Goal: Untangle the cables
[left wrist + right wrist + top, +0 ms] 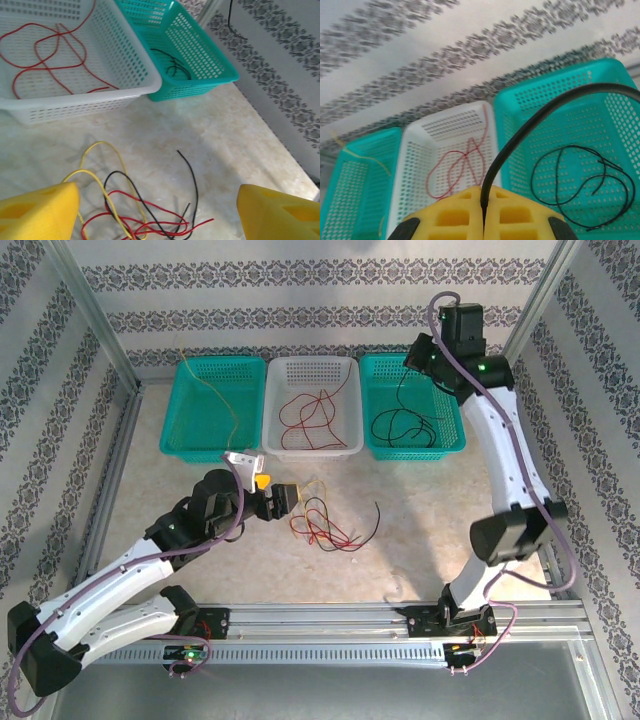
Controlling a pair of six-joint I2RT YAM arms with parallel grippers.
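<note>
We're at the table point(430, 510), and the loose tangle point(325, 525) of red, yellow and black cables lies near its middle, strands crossing one another, with one black end curling off toward the right edge. The left gripper point(159, 207) hovers just beside the tangle on its left, and from the wrist we see its yellow fingers point(40, 212) spread wide apart with nothing between them. Along the far edge three baskets stand side by side. The left teal basket point(172, 415) holds a yellow cable point(215, 390), the white basket point(275, 445) in the middle holds red cables point(310, 415), and the right teal basket point(455, 435) holds looped black cables point(405, 425). Over at that far right corner the right gripper point(483, 200) is up above the right teal basket. Its yellow pads are pressed together, pinching a black cable point(530, 125) that arcs away from the pads and runs off the right of the wrist view.
</note>
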